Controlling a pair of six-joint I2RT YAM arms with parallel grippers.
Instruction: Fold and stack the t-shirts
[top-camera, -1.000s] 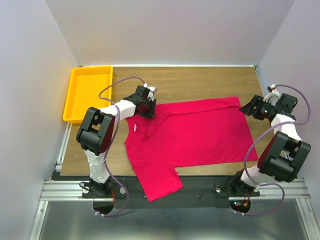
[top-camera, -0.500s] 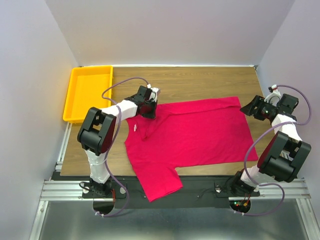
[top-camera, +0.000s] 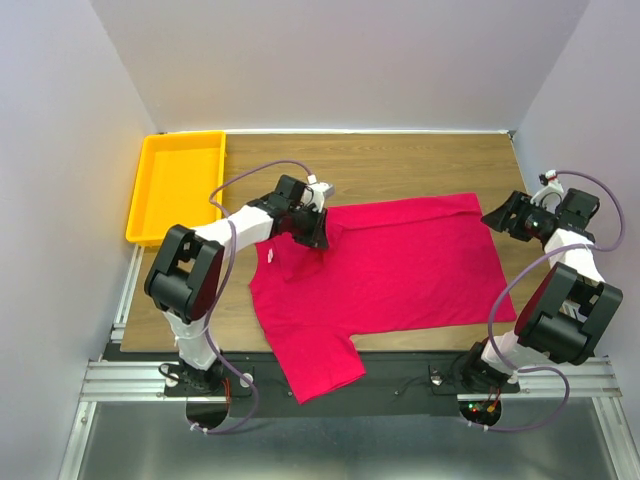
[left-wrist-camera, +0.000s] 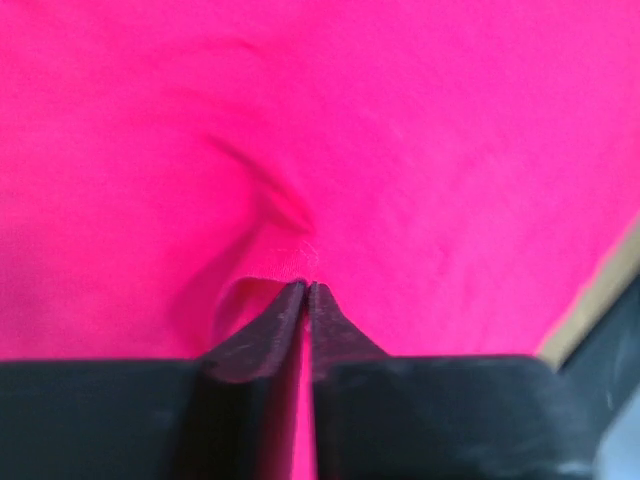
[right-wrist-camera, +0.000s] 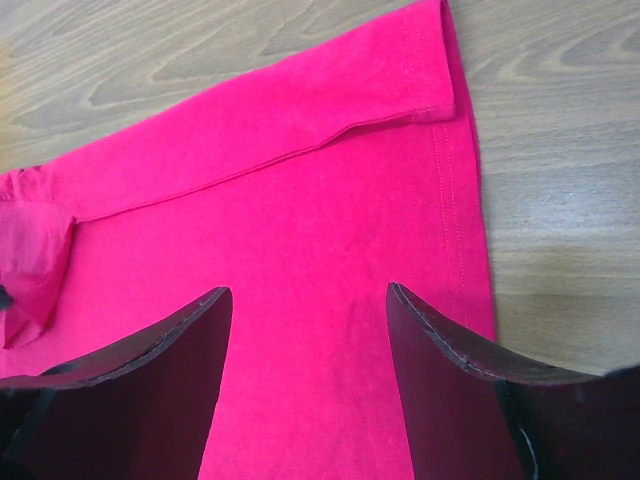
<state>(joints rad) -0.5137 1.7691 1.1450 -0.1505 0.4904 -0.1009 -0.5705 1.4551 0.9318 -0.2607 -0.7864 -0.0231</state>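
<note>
**Top view.** Shirt noted spread flat and unfolded over the middle of the surface, neck toward 9 o'clock, hem toward 3 o'clock. One sleeve is seen hanging over the near edge at about 7 o'clock. Tray is placed at 10 o'clock, well apart from the cloth, nothing in it. Progress is judged early: no full fold is made and nothing is stacked. All folding and the stacking are left. Left arm is reached out and bent inward, left hand held a little above the shirt's 10 o'clock part, near the collar. Right arm is swung out to 3 o'clock, right hand held at the hem edge, pointed toward 9 o'clock.

**Left wrist.** Left hand is found closed narrow, a small pucker of red cloth pinched at the tips and a strip of it seen between the fingers. Creases are drawn toward the pinch. A sliver of surface shows at 4 o'clock.

**Right wrist.** Right hand is held wide and nothing is gripped. Shirt lies flat beneath and between the fingers. A band along the 12 o'clock edge is seen doubled over. Bare wood is seen at 3 o'clock.
</note>
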